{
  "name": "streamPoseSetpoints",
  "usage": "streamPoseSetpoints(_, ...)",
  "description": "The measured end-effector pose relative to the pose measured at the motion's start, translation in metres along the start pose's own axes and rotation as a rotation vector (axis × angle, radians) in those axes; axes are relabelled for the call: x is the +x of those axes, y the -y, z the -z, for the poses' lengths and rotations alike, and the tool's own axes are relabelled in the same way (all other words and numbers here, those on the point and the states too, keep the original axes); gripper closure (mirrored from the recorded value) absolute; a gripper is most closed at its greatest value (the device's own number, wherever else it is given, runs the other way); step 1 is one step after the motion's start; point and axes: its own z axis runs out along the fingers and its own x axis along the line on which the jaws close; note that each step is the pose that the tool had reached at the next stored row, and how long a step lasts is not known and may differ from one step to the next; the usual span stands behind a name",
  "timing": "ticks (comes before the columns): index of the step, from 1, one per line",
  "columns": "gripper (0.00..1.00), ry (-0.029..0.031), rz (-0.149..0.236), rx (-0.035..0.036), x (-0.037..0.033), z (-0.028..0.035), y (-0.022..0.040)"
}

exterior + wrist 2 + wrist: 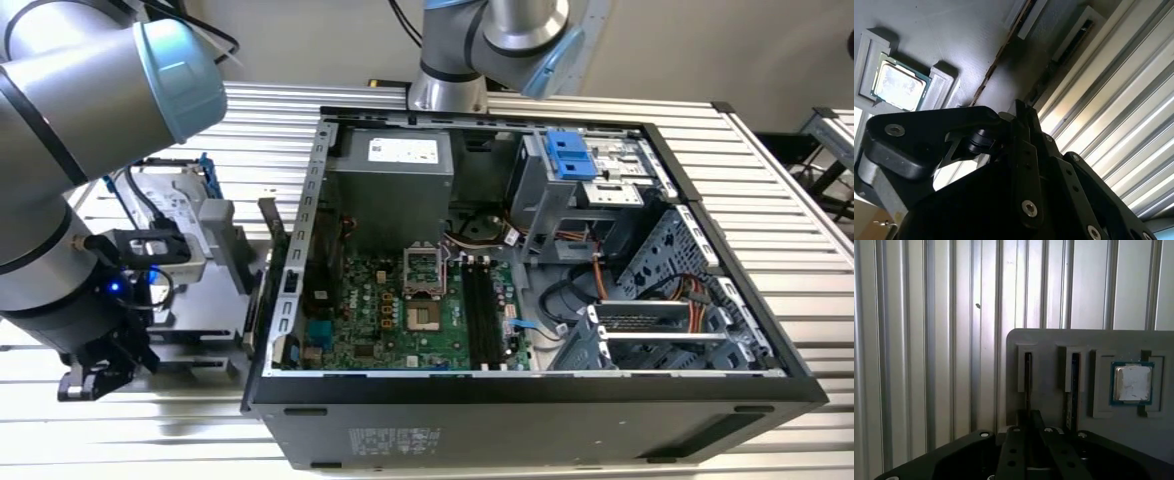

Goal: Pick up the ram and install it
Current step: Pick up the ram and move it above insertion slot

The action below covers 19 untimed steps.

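Black jointed robot hand (94,372) low at the exterior view's left, outside the open case, just above the ribbed aluminium surface (761,150) and beside a grey plastic holder block (220,262). Fingers closed. In the first wrist view, straight ahead of the hand (1029,416) and close to its tip: long, narrow, flat dark ram (1027,382), standing on edge in a narrow raised slot of the holder block (1049,342) and seen as a thin line; contact with the hand not clear. In the neighbouring slot, on the processor's side: a second thin board on edge (1074,385), bluish-green along its side. Past that, flat in a square recess of the same block and well apart from the hand: small square silver processor chip with a green rim (1132,383). In the second wrist view, beyond the hand (1021,107): the processor chip (896,87) in its recess and a brownish board edge (998,59) running across the grey block. At the middle of the exterior view: large black open computer case (534,410), holding a green motherboard (387,320) with long black memory slots (487,310) beside a square socket (424,290), a grey power supply box (400,165) and a blue-fronted drive bay (574,158).
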Motion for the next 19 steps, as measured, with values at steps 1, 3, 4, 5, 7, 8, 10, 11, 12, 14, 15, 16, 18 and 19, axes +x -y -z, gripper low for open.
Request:
streamPoseSetpoints(1,1.0,-0.0001,0.001,-0.0002,0.0,0.0,0.0)
streamPoseSetpoints(3,1.0,0.0,0.002,-0.0003,0.0,0.0,0.0)
streamPoseSetpoints(4,1.0,0.0,0.002,-0.0004,0.0,0.0,0.0)
streamPoseSetpoints(5,1.0,0.0,0.003,-0.0005,0.0001,0.0,0.0001)
streamPoseSetpoints(7,1.0,0.0,0.004,-0.0006,0.0001,0.0,0.0001)
streamPoseSetpoints(8,1.0,0.0,0.004,-0.0007,0.0001,0.0,0.0001)
streamPoseSetpoints(10,1.0,-0.0001,0.005,-0.0009,0.0,0.0,0.0)
streamPoseSetpoints(11,1.0,-0.0001,0.005,-0.0009,0.0,0.0002,0.0)
streamPoseSetpoints(12,1.0,-0.0001,0.005,-0.0009,0.0,0.0006,0.0)
streamPoseSetpoints(14,1.0,0.0,0.006,-0.0009,-0.0001,0.002,0.0)
streamPoseSetpoints(15,1.0,-0.0002,0.007,-0.001,-0.0001,0.0031,0.0)
streamPoseSetpoints(16,1.0,0.0,0.007,-0.0009,-0.0002,0.004,0.0)
streamPoseSetpoints(18,1.0,-0.0001,0.008,-0.001,-0.0002,0.0063,-0.0001)
streamPoseSetpoints(19,1.0,-0.0001,0.008,-0.001,-0.0003,0.0076,-0.0001)
